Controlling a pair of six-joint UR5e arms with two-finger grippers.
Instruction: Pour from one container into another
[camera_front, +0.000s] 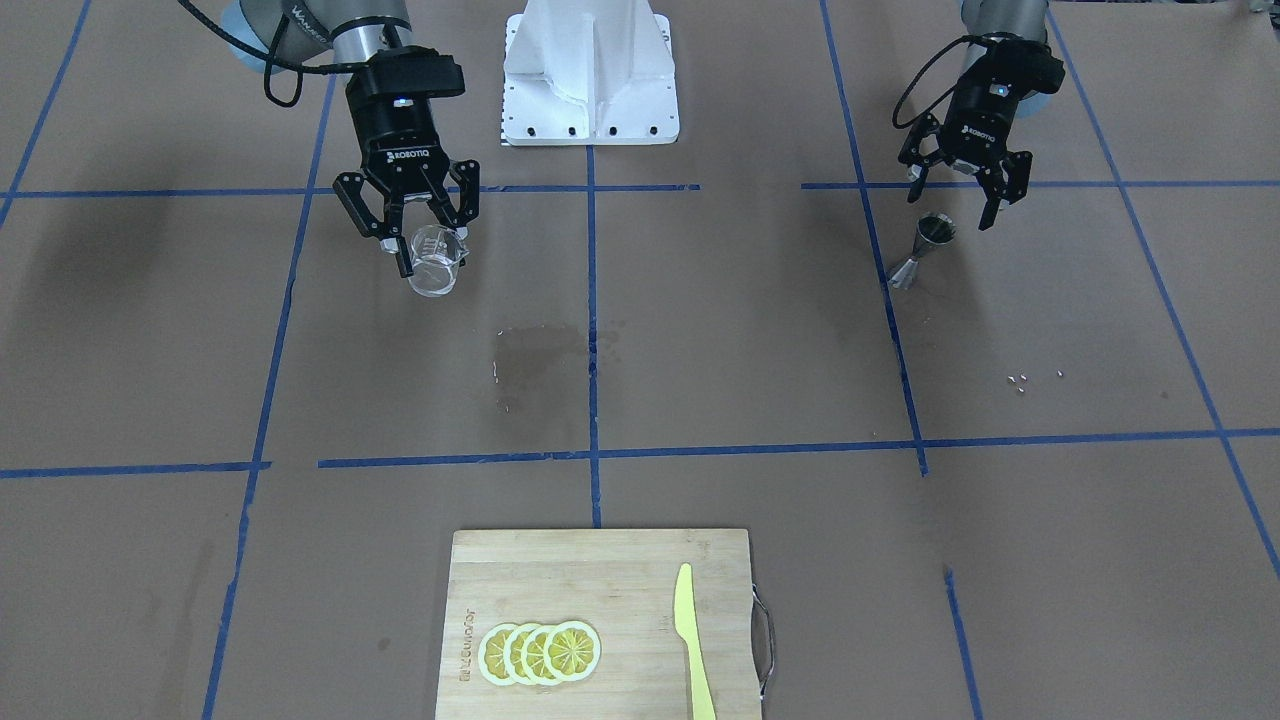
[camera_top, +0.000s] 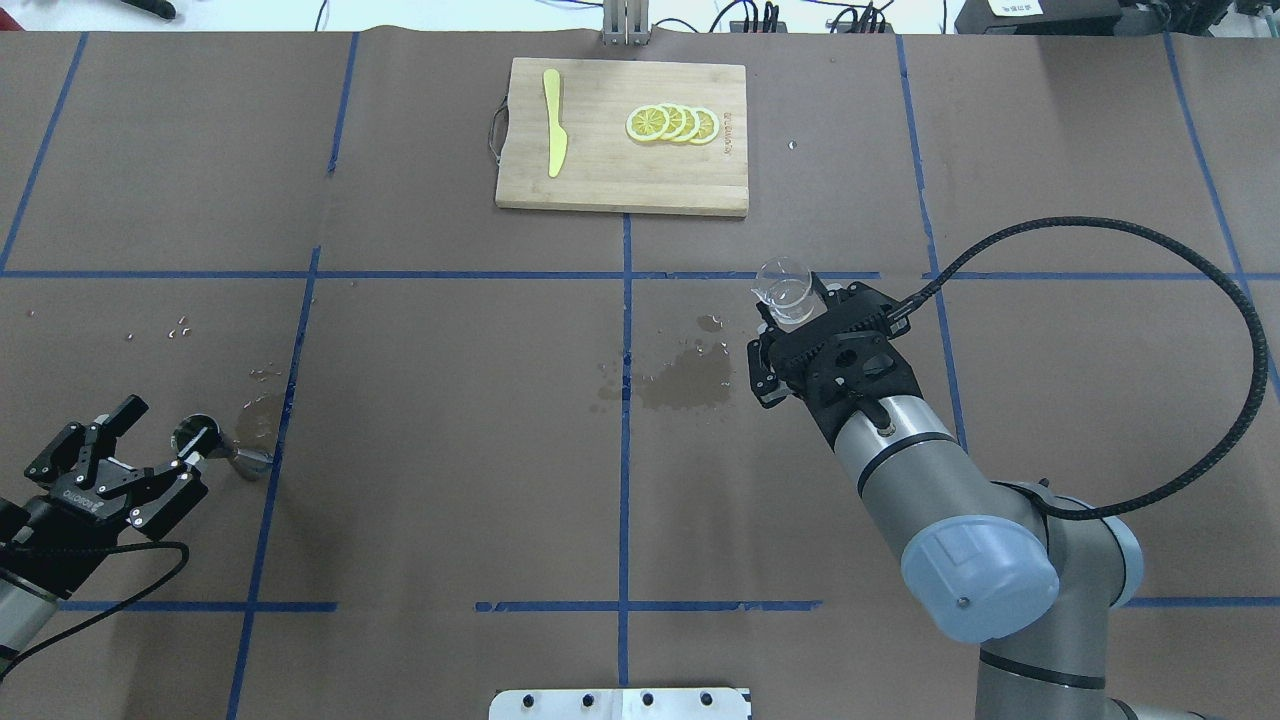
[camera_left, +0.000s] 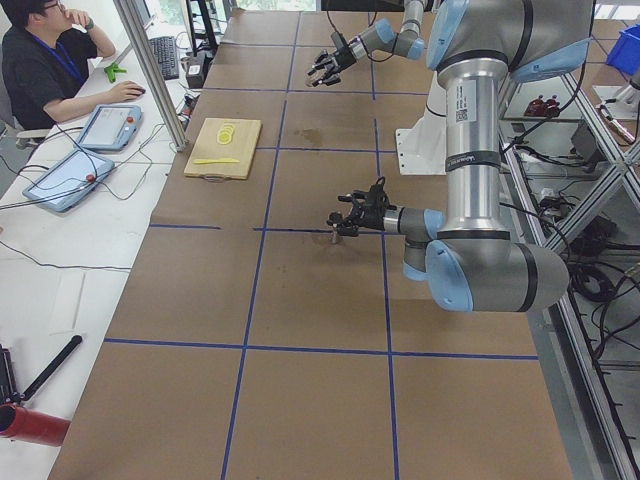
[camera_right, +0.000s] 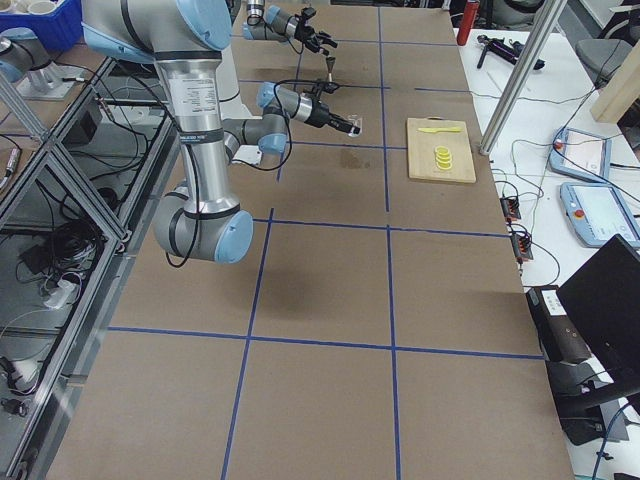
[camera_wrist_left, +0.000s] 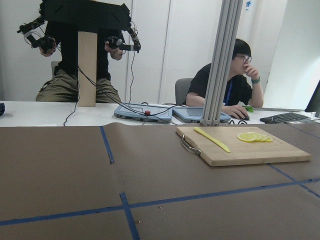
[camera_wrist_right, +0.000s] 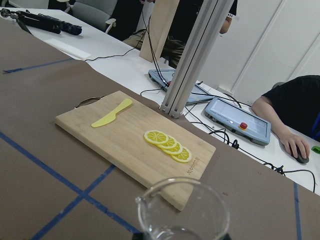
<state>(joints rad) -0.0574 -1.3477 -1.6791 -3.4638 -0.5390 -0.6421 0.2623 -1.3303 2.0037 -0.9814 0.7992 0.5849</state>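
While the right gripper (camera_front: 433, 255) has its fingers (camera_front: 403, 262) drawn in against the glass cup (camera_front: 432, 278), pinching it from both sides just under the rim, the left gripper (camera_front: 952, 205) has its fingers (camera_front: 992, 210) spread wide with nothing between them. The cup hangs a little tilted in that grip, well above the robot's right half of the desk (camera_front: 750, 330); its pouring lip points toward the middle. Its base clears the surface; I cannot tell whether anything is in it.

The steel jigger (camera_front: 920, 253) stands upright on the desk on the robot's left side, just below and beside the open left fingers. In the overhead view one fingertip looks close against its upper cone, but I cannot tell whether they touch.

Cup and jigger are well apart. Between them lie bare brown paper, blue tape lines (camera_front: 592, 330) and a dark wet patch (camera_front: 540, 350) near the centre, closer to the cup. A few small pale bits (camera_front: 1020, 380) lie on the paper near the jigger. At the desk's far edge from the robot sits a wooden cutting board (camera_front: 600, 590) with a row of overlapping lemon slices (camera_front: 540, 652) and a yellow knife (camera_front: 693, 640), clear of both arms. A person (camera_left: 45, 65) sits at the side table beyond
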